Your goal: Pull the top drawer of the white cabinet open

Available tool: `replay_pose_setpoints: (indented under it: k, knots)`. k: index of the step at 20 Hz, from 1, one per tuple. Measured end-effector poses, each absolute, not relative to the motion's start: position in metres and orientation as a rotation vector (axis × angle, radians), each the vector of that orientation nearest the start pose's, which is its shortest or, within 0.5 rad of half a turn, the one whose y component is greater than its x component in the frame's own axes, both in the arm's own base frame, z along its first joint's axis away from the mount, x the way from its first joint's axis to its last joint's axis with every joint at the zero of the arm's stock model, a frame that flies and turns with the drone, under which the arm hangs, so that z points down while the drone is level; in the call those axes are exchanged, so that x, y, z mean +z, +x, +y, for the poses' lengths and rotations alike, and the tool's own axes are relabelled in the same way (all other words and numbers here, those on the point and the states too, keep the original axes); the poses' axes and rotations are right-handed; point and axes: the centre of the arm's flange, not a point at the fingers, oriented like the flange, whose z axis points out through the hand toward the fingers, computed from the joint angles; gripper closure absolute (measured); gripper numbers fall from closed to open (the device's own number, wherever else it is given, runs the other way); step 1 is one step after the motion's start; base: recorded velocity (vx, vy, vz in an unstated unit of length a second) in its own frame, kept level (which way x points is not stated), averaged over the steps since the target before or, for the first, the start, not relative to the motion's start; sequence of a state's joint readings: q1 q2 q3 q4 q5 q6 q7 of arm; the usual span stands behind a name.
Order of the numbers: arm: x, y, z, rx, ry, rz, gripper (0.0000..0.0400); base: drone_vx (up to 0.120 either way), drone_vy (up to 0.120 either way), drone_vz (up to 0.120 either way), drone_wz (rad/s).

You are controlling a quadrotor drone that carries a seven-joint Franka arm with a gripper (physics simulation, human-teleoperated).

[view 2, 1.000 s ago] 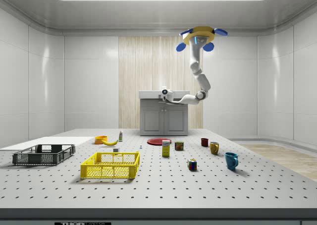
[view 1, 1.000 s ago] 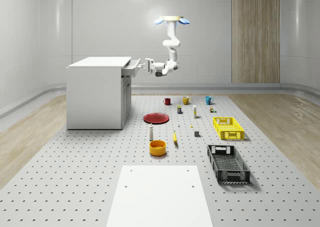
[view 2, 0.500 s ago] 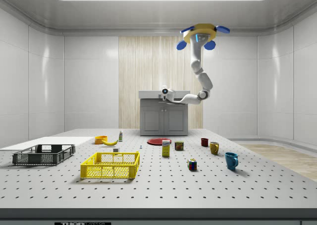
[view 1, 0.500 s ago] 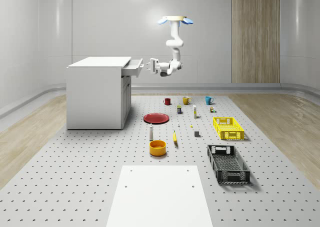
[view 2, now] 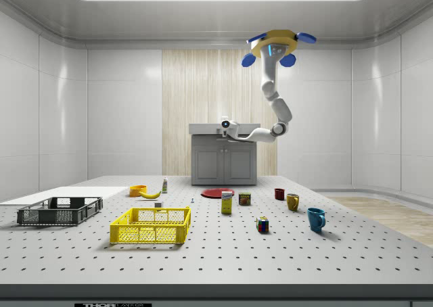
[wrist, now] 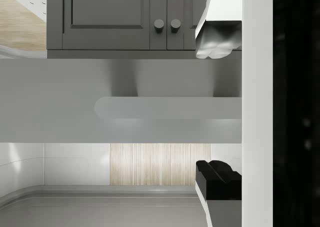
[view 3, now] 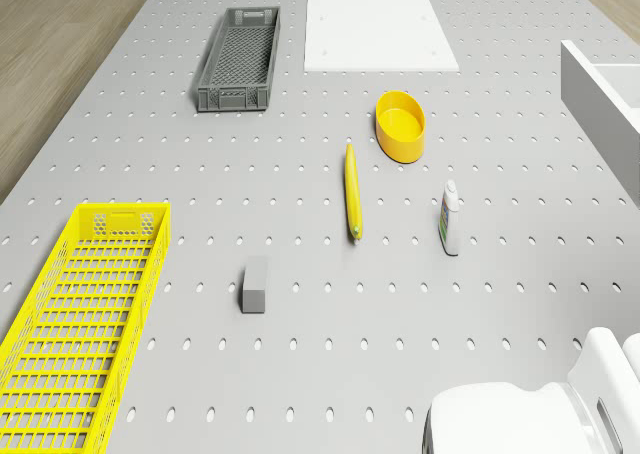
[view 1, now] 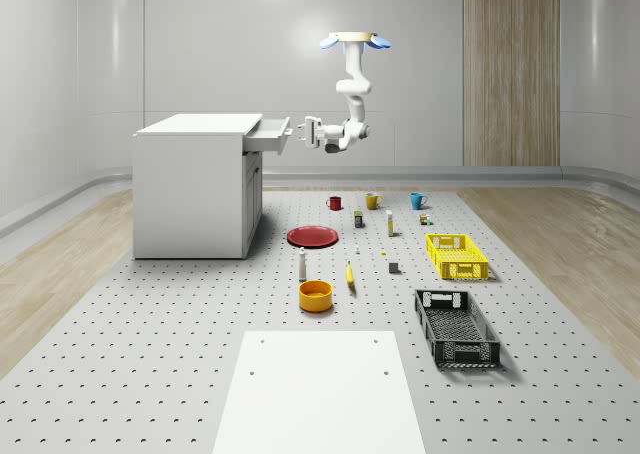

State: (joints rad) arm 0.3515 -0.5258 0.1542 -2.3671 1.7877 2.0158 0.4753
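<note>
The top drawer [view 1: 268, 137] of the white cabinet [view 1: 195, 186] is seen pulled part-way out toward the whole-scene view's right. Vs 1.0 s ago, the gripper [view 1: 301, 132] has been drawn back off the drawer front; a small gap is now seen between them, and the drone [view 1: 355, 42] has shifted slightly to that view's right, hovering high over the table [view 1: 150, 354] beside the cabinet. Judged: pull looks done, release made, arm retreating. In the wrist view the 2 fingertips [wrist: 216, 41] are seen spread wide, 1 on each side of the bar handle [wrist: 167, 108], nothing held. Handle: rounded, smooth, grey, matte. Drawer front flat, pale. Lower doors [wrist: 111, 17]: grey panelled, 2 round knobs. Table: perforated w/ regular holes
</note>
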Motion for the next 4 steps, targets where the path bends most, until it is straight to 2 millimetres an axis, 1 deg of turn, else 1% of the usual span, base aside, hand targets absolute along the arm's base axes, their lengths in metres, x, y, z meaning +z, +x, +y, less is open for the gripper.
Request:
replay_pose_setpoints:
  k: [4]
  knots:
    - [0.5958,0.3446,0.2695,0.611,-1.481,0.611,0.0096,0.0,0.0,0.0,0.0]
